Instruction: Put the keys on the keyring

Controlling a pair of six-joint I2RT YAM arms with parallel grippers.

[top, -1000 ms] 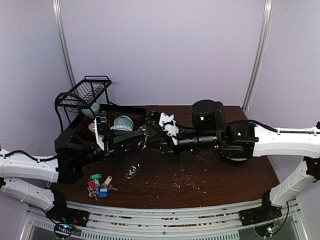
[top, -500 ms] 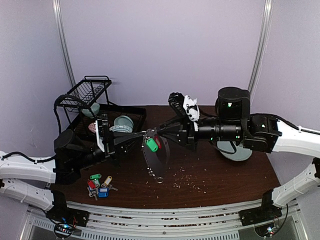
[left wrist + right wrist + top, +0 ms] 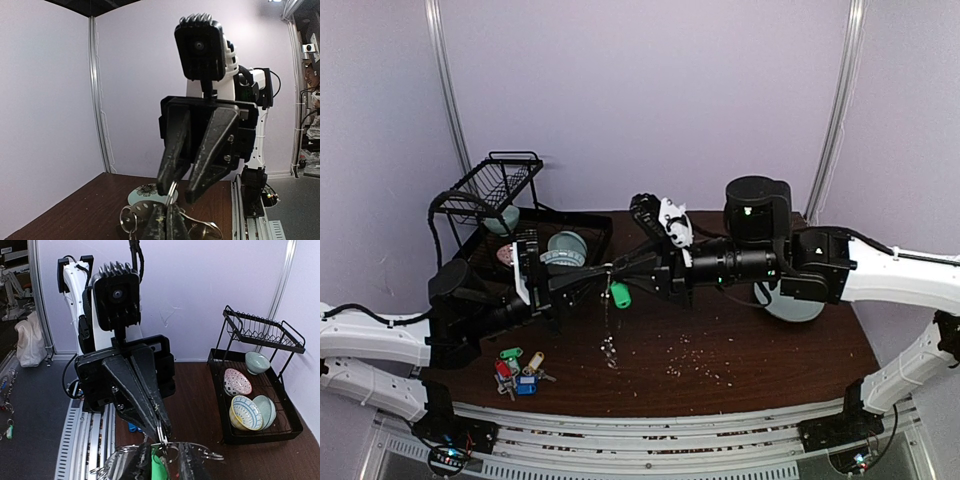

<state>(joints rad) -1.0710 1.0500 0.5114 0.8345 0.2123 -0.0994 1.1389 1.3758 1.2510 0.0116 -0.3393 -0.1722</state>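
Note:
My left gripper [image 3: 602,270] is shut on a small wire ring of the keyring [image 3: 608,335], which hangs edge-on down to the table. A green-tagged key [image 3: 619,294] dangles at the gripped spot. My right gripper [image 3: 623,267] meets it tip to tip with its jaws apart. In the right wrist view the green tag [image 3: 159,470] hangs between the open right gripper [image 3: 161,465] fingers, below the left gripper [image 3: 164,432]. The left wrist view shows the left gripper [image 3: 166,220] pinching the ring, the right gripper [image 3: 180,187] open above, and the keyring [image 3: 142,206] below. More keys [image 3: 520,370] lie at front left.
A black dish rack [image 3: 500,195] holding bowls [image 3: 245,412] stands at the back left. A pale round plate [image 3: 795,308] lies under the right arm. Crumbs [image 3: 690,362] are scattered over the brown table's middle.
The right gripper pulled back to the right, then returned to the left gripper's tips and opened. The keyring swung from flat to hanging edge-on, with the green key now at its top.

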